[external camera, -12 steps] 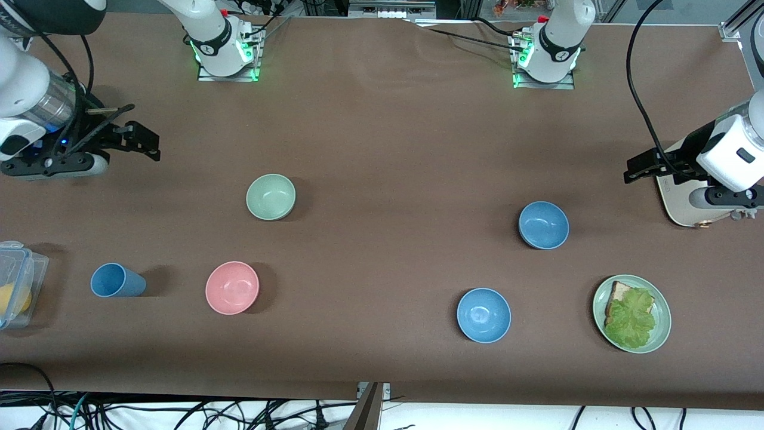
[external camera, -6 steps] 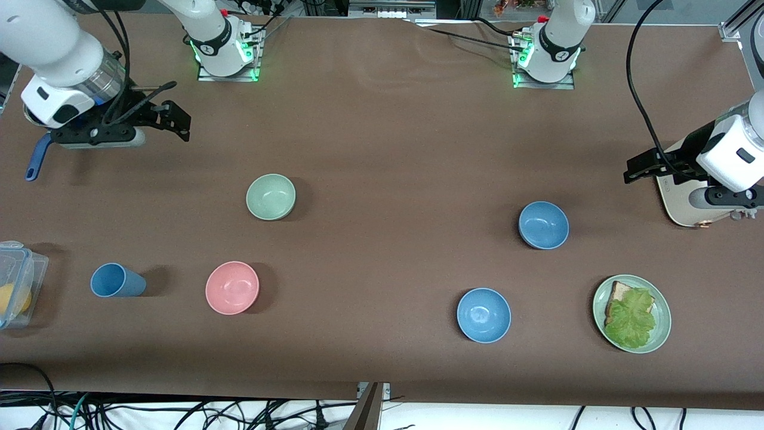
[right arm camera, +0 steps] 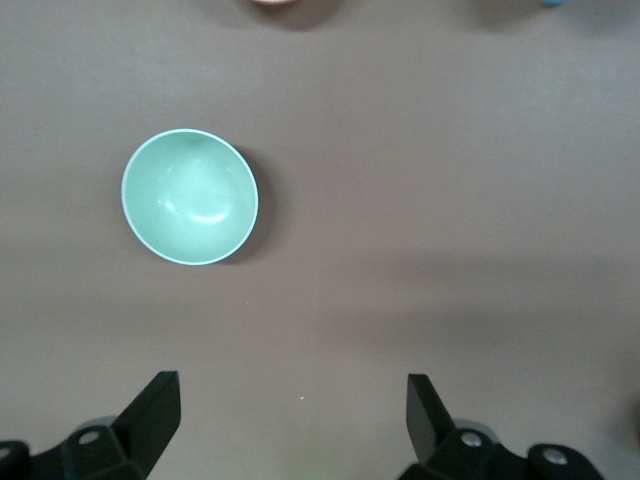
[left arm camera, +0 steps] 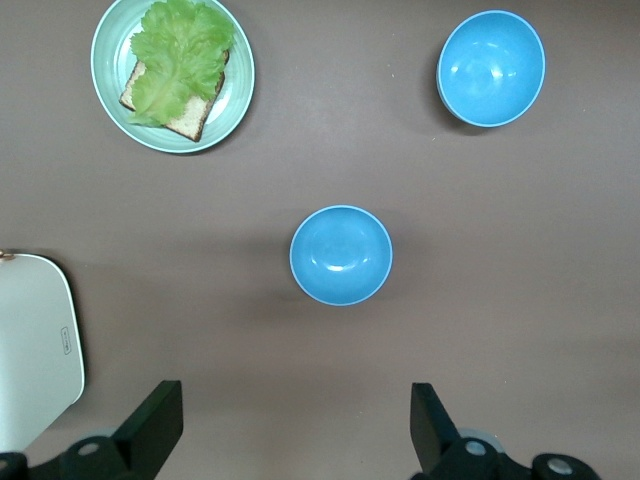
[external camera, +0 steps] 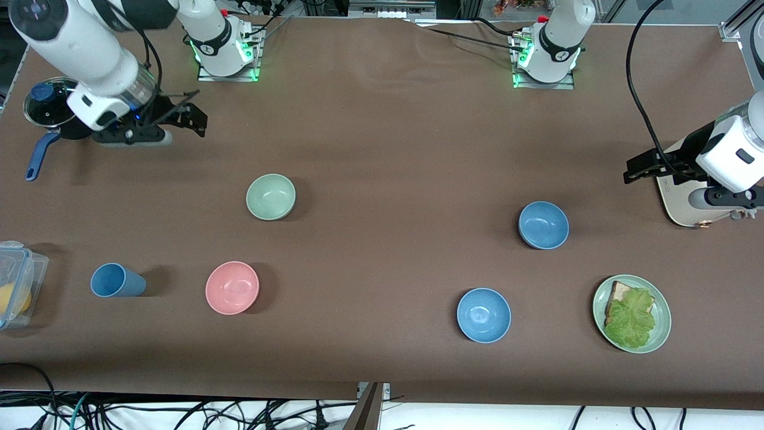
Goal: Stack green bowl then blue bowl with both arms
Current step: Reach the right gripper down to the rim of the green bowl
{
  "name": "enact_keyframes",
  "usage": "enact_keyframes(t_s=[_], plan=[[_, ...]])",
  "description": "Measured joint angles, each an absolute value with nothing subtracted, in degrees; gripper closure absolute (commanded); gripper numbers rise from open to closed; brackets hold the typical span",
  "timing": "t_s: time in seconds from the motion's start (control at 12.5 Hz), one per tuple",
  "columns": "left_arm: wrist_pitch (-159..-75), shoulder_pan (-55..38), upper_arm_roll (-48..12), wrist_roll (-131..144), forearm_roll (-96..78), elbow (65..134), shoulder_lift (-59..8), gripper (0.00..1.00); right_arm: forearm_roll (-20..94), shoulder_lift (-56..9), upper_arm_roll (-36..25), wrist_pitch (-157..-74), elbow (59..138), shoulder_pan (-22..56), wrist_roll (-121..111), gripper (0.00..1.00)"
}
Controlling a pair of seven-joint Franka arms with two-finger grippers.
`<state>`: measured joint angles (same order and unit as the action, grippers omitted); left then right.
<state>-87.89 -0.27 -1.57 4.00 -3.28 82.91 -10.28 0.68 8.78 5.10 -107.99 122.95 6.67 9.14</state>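
The pale green bowl (external camera: 271, 196) (right arm camera: 190, 197) stands upright and alone toward the right arm's end of the table. My right gripper (external camera: 194, 119) (right arm camera: 292, 425) hangs open and holds nothing, over bare table between a pot and this bowl. The muted blue bowl (external camera: 543, 224) (left arm camera: 341, 255) sits upright toward the left arm's end. My left gripper (external camera: 635, 170) (left arm camera: 297, 430) is open and holds nothing too, over the table at the edge of a white board, apart from the blue bowl.
A brighter sky-blue bowl (external camera: 483, 315) and a green plate (external camera: 661, 334) with bread and lettuce lie nearer the front camera. A pink bowl (external camera: 232, 287), blue cup (external camera: 117, 280) and clear container (external camera: 15, 283) are there too. A lidded pot (external camera: 45, 110) and white board (external camera: 677, 203) flank the table.
The right arm has swung away from the front camera and toward the table's middle, uncovering the pot. The left arm and all the bowls have stayed where they were.
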Motion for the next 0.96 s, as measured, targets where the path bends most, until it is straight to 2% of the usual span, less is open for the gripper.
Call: enact_keyframes(t_s=[0.16, 0.32, 0.4, 0.72, 0.96], plan=[[-87.9, -0.3, -1.6, 4.0, -3.3, 82.9, -10.3, 0.0, 0.7, 1.2, 4.9, -108.0, 119.2, 6.6, 9.1, 0.0], [-87.9, -0.3, -1.6, 4.0, -3.3, 82.9, -10.3, 0.0, 0.7, -2.7, 4.9, -110.7, 117.8, 6.5, 9.1, 0.0], [-87.9, -0.3, -1.6, 4.0, -3.3, 82.9, -10.3, 0.0, 0.7, -3.2, 4.9, -115.2, 119.5, 6.5, 9.1, 0.0], [-87.9, -0.2, -1.5, 4.0, -3.3, 82.9, -10.3, 0.0, 0.7, -5.6, 6.4, -140.4, 135.5, 6.8, 9.1, 0.0], [-87.9, -0.2, -1.5, 4.0, -3.3, 82.9, -10.3, 0.0, 0.7, -9.9, 9.3, -148.7, 138.8, 7.0, 11.0, 0.02]])
